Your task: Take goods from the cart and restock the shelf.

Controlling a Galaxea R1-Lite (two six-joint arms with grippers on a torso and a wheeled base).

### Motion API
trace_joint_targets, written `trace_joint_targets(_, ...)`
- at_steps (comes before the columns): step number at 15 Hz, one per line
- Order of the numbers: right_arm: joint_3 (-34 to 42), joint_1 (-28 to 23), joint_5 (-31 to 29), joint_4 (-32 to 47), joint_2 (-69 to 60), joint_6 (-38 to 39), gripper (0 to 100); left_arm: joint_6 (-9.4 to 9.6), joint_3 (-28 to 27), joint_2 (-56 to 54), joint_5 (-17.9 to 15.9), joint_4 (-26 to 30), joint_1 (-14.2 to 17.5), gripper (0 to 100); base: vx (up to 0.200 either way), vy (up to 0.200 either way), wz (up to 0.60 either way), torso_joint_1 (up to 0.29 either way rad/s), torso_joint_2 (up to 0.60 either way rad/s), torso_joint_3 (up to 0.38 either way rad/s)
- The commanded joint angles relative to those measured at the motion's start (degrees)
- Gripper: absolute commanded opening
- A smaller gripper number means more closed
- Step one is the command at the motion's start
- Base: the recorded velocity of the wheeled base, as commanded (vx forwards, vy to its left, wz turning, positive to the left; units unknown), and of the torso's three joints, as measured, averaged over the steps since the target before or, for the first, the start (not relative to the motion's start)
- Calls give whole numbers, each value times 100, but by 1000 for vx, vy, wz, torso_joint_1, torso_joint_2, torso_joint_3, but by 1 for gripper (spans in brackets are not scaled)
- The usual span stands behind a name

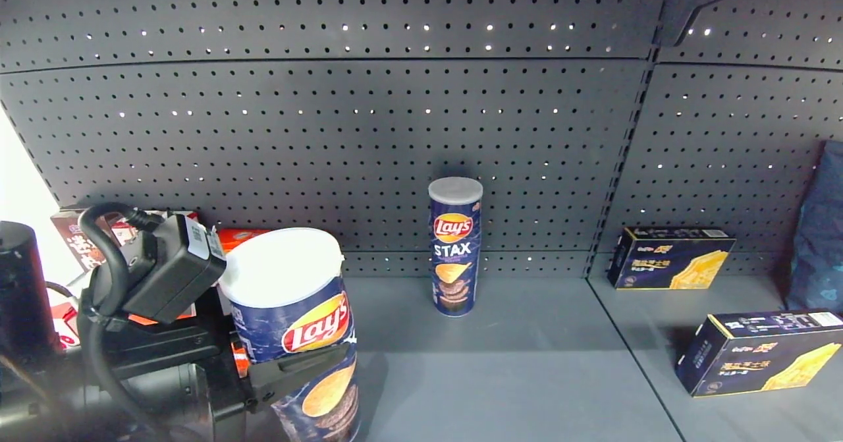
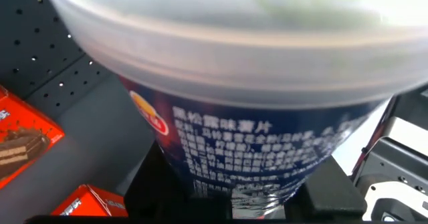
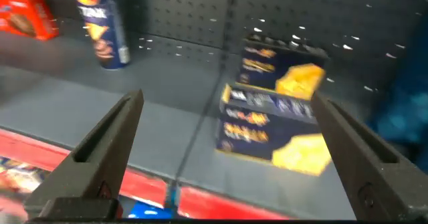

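Within left gripper [image 1: 298, 367], chip can [image 1: 290, 297]

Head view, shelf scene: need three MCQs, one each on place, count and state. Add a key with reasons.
1. Where is the standing can?
A. upright on the shelf, near the back panel
B. lying on a box
C. tipped on its side

2. How many blue boxes sit on the shelf's right section?
A. one
B. two
C. four

3. The left pincer is:
A. open and empty
B. shut on a box
C. shut on the held can

Key:
1 A, it stands lid-up close to the back panel.
2 B, one sits farther back and one nearer the front.
3 C, a finger crosses the held can's body, and the left wrist view looks along that can.
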Motion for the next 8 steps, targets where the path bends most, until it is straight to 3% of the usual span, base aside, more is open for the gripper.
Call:
trace_joint_targets(1, -487, 490, 92, 19, 1133, -5, 100, 0, 10, 41, 2, -1, -3, 0, 0, 0, 0, 0, 0, 0)
trace_joint_targets(5, -540, 1413, 56, -526, 2197, -23, 100, 9, 186, 24, -7, -1, -12, 0, 0, 0, 0, 0, 0, 0)
trace_joint_targets(8, -760, 1466, 118, -1202, 3005, -32, 100, 9, 204, 59, -16, -9, -55, 0, 0, 0, 0, 0, 0, 0)
